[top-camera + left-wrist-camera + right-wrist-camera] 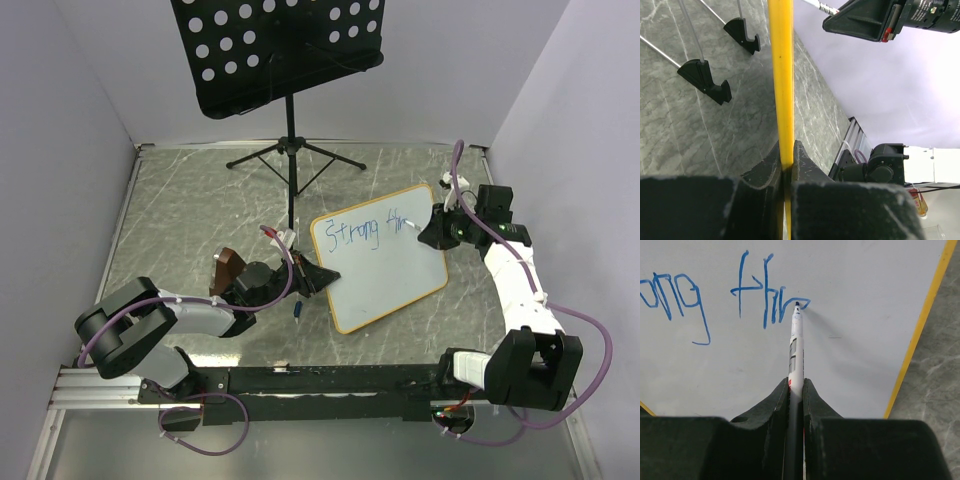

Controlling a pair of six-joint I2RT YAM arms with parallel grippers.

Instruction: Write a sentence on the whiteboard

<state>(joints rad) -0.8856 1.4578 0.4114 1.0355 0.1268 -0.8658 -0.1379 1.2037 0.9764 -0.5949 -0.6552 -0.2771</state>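
On whiteboard (392, 282): blue sentence (362, 233) reads "Strong thr".

Left claw (786, 167) closed; right claw (796, 390) closed

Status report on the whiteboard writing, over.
Left gripper shut on whiteboard edge. Right gripper shut on marker, tip at the board. Sentence reads "Strong thr". Music stand behind, not in the way.

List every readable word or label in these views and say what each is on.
"Strong": blue handwriting on the whiteboard.
"thro": unfinished word beside it, ending at the marker tip.
Print on the marker: too blurred to read.
White print on the black lens barrel: too small to read.
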